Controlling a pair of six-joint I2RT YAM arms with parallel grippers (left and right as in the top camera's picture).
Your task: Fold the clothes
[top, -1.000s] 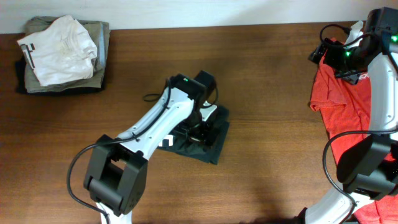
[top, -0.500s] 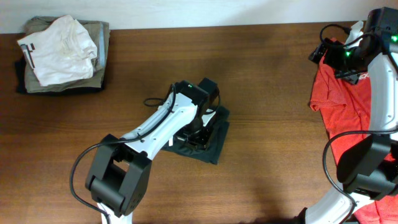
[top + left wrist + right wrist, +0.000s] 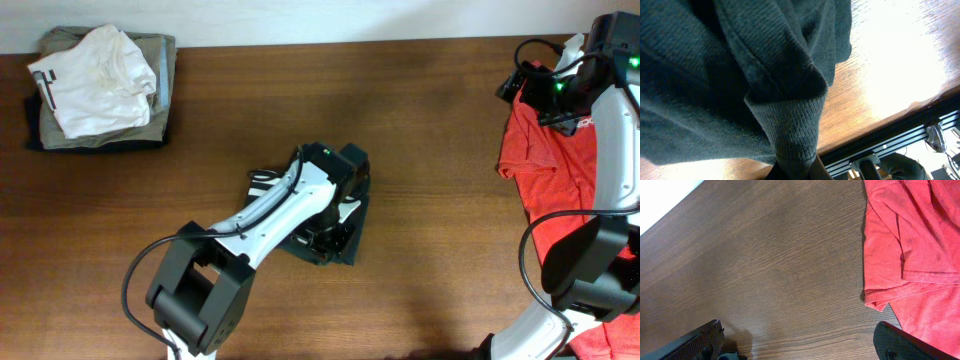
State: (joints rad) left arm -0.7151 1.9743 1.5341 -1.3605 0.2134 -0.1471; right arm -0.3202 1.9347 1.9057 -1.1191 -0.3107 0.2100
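Overhead, the top (image 3: 350, 232) lies near the middle of the counter (image 3: 440, 180) as a small, bunched dark bundle, largely hidden under the left arm, which reaches across it from the near side. The left claw (image 3: 322, 230) sits low over the bundle. From the left wrist, a ribbed edge of the cloth narrows down into the spot where the fingers meet, so the claw looks clamped on the top, though the fingers themselves barely show. The fabric hangs in folds in front of that camera with bare counter beyond it, which suggests the edge is raised so it can be carried over the rest. That would fit a fold in progress, with the top already reduced well below full spread.

The right claw (image 3: 802, 347) hangs with its fingers wide apart and nothing between them, above bare wood just beside a red shirt (image 3: 910, 240) at the far right. It is well apart from the top, likely parked out of the way. A pile (image 3: 95, 85) of folded garments sits at the far left corner, out of both arms' work
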